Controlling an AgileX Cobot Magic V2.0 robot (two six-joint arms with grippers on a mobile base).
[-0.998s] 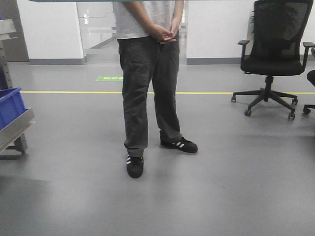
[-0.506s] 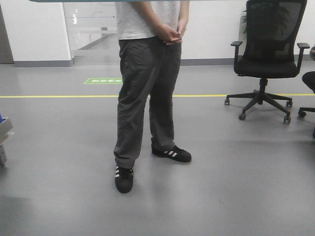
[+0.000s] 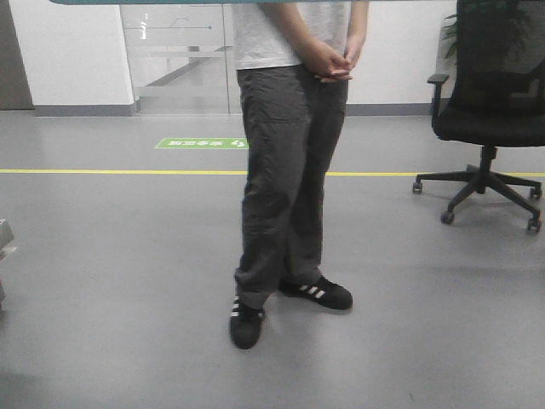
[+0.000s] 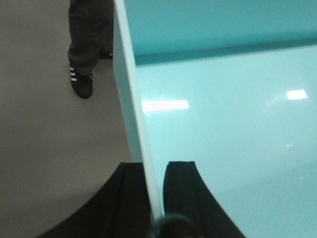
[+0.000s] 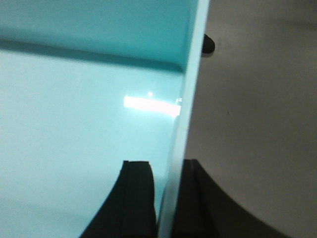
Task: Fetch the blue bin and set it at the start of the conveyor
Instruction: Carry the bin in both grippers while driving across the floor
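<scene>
The blue bin is pale turquoise and is held off the floor between both arms. My left gripper is shut on its left wall, one finger outside and one inside. On the opposite wall of the blue bin, my right gripper is shut the same way. In the front view only a thin teal strip of the blue bin shows along the top edge. The conveyor start is out of view.
A person in dark trousers stands on the grey floor straight ahead, hands clasped. A black office chair is at the right. A yellow floor line and a green floor sign lie beyond. A grey rack corner shows at the left edge.
The front view has swung and closed in. The rack with the dark blue bin has slid out at the left. The person now looks nearer and further right.
</scene>
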